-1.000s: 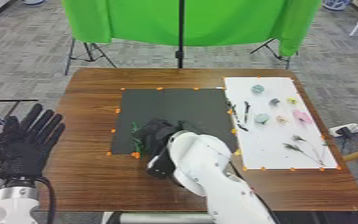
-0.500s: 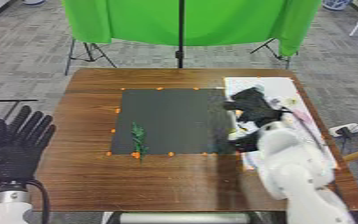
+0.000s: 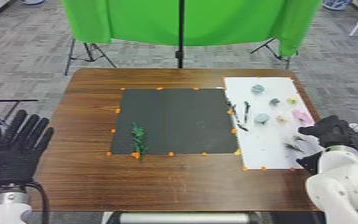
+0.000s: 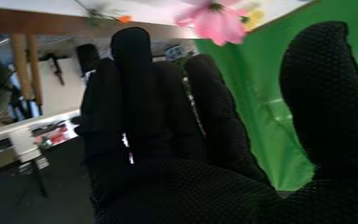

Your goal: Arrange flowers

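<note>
In the head view my right hand (image 3: 333, 134) is over the right edge of the white sheet (image 3: 262, 145), close to the pink flower (image 3: 302, 117) and the thin sprigs (image 3: 294, 147). My left hand (image 3: 14, 152) stays off the table's left side, fingers straight. A green leafy stem (image 3: 138, 140) lies on the lower left of the black mat (image 3: 175, 120). Blue-green blooms (image 3: 262, 118) and a yellow one (image 3: 292, 101) rest on the sheet. The right wrist view has my right hand (image 4: 184, 185) with straight fingers and thumb apart, holding nothing; beyond the fingertips is the pink flower (image 4: 215, 19).
The brown wooden table (image 3: 171, 185) surrounds mat and sheet. Orange markers (image 3: 135, 155) line their edges. Dark twigs (image 3: 246, 111) lie on the sheet's left part. Behind the table hangs a green cloth (image 3: 238, 25) with stands.
My right hand has left the green stem on the black mat and moved right, across the white sheet to its right edge. The left hand has shifted slightly left.
</note>
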You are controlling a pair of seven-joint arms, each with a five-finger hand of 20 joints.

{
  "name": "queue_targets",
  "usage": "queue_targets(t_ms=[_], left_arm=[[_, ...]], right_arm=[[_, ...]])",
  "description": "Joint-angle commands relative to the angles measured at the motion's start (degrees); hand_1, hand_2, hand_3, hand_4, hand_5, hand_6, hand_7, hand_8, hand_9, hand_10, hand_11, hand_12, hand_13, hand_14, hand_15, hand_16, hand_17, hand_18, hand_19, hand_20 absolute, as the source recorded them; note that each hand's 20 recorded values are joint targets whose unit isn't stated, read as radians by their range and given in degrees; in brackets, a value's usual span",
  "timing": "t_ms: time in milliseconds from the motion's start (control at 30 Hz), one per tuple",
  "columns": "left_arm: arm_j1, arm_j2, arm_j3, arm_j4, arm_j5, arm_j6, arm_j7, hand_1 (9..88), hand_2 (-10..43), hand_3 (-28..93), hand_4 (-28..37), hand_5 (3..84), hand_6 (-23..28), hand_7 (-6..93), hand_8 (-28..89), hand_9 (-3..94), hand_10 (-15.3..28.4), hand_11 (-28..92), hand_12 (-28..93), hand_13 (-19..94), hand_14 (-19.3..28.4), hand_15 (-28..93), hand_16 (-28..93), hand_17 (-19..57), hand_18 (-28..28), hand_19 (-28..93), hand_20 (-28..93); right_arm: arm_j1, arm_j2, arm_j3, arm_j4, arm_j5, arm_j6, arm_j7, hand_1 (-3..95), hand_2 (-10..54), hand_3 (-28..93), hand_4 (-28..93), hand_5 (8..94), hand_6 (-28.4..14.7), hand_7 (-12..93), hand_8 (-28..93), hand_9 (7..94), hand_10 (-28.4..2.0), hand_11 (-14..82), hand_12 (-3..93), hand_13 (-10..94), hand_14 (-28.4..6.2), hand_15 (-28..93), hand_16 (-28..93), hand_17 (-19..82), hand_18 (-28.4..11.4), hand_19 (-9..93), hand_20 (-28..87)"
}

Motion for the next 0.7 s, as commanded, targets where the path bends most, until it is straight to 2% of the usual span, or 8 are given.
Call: queue_targets(t_ms=[33, 133, 300, 367, 433, 533, 600, 700], left_arm=[[0.3, -0.72, 1.03, -0.49, 0.21, 2.71, -0.34, 25.0, 11.9, 73, -28.3, 44.5, 7.2, 11.4, -10, 38.6, 13.2, 16, 10, 33, 13.3, 20, -1, -3.6, 14.3, 33, 15], [0.2, -0.78, 1.03, -0.49, 0.91, 2.77, -0.75, 25.1, 11.9, 73, -28.3, 44.5, 7.2, 11.6, -10, 38.1, 13.1, 16, 10, 33, 13.3, 20, -1, -3.6, 14.3, 34, 15], [0.3, -0.87, 1.23, -0.56, 0.79, 2.69, -0.95, 25.1, 12.1, 72, -28.3, 44.5, 7.2, 11.8, -10, 37.8, 13.1, 16, 10, 33, 13.3, 20, -2, -3.5, 14.2, 33, 15], [0.2, -0.9, 1.4, -0.53, 0.67, 2.61, -1.05, 25.1, 12.1, 72, -28.3, 44.5, 7.2, 11.7, -10, 37.8, 13.1, 16, 10, 33, 13.4, 21, -2, -3.5, 14.2, 33, 15], [0.3, -0.88, 1.43, -0.59, 0.76, 2.65, -1.08, 25.1, 12.2, 72, -28.3, 44.5, 7.2, 11.8, -10, 38.0, 13.2, 16, 10, 33, 13.3, 21, -2, -3.5, 14.2, 33, 14], [0.4, -0.97, 1.44, -0.6, 0.58, 2.52, -1.23, 25.1, 12.2, 72, -28.3, 44.5, 7.2, 11.9, -10, 38.0, 13.3, 16, 10, 33, 13.3, 21, -2, -3.5, 14.2, 33, 14], [0.6, -1.03, 1.32, -0.67, 0.5, 2.58, -1.19, 25.1, 12.2, 73, -28.3, 44.5, 7.2, 11.9, -10, 38.1, 13.3, 17, 10, 33, 13.3, 21, -2, -3.6, 14.2, 33, 14], [0.7, -1.02, 1.18, -0.77, -0.07, 2.62, -0.97, 25.1, 12.2, 72, -28.3, 44.5, 7.2, 11.9, -10, 38.3, 13.4, 16, 10, 33, 13.3, 21, -2, -3.6, 14.2, 33, 14]], right_arm=[[-1.4, -2.5, -1.7, 2.1, -8.9, -3.3, 3.8, 45.7, -9.5, 62, -28, 56.5, -7.2, 11, -12, 51.8, -18.8, 12.6, 13.7, 48, -16.8, 63, 20, 25, -23.3, 84, 34], [-1.9, -2.9, -1.6, 1.9, -8.7, -4.8, 5.1, 52.0, -9.5, 58, -28, 58.6, -7.0, 11, -12, 54.1, -18.8, 16.1, 15.5, 48, -17.3, 68, 22, 26, -23.7, 85, 35], [-1.8, -2.8, -2.7, 2.7, -10.3, -2.3, 5.2, 52.0, -9.5, 69, -28, 71.3, -3.7, 18, -9, 65.2, -16.4, 29.4, 19.5, 53, -16.7, 75, 28, 29, -23.6, 86, 37], [-1.7, -2.8, -2.8, 2.2, -8.4, -0.7, 5.6, 57.7, -9.5, 63, -28, 75.2, -3.5, 23, -2, 71.8, -15.7, 24.6, 29.5, 56, -16.3, 75, 30, 30, -23.4, 86, 38], [-1.4, -2.7, -2.9, 1.3, -6.0, -0.9, 6.2, 59.2, -9.5, 65, -28, 78.1, -3.0, 29, 1, 77.6, -15.3, 20.8, 39.3, 59, -15.7, 76, 31, 32, -23.4, 87, 39], [-0.7, -2.4, -2.3, -2.0, 2.4, 0.4, 8.3, 58.5, -9.5, 68, -28, 77.9, -2.9, 32, 3, 78.9, -14.8, 21.4, 45.2, 60, -15.5, 76, 32, 33, -23.7, 88, 39], [-0.2, -2.4, -1.9, -4.5, 8.0, 2.5, 8.7, 56.6, -9.5, 70, -28, 77.3, -2.8, 34, 5, 79.2, -14.4, 23.5, 45.1, 62, -15.1, 76, 33, 35, -24.1, 90, 40], [0.8, -2.1, -1.9, -8.3, 14.9, 1.4, 8.4, 51.8, -9.5, 73, -24, 78.4, -3.7, 36, 10, 81.3, -14.5, 28.9, 36.4, 67, -13.5, 75, 34, 39, -24.5, 92, 39]])
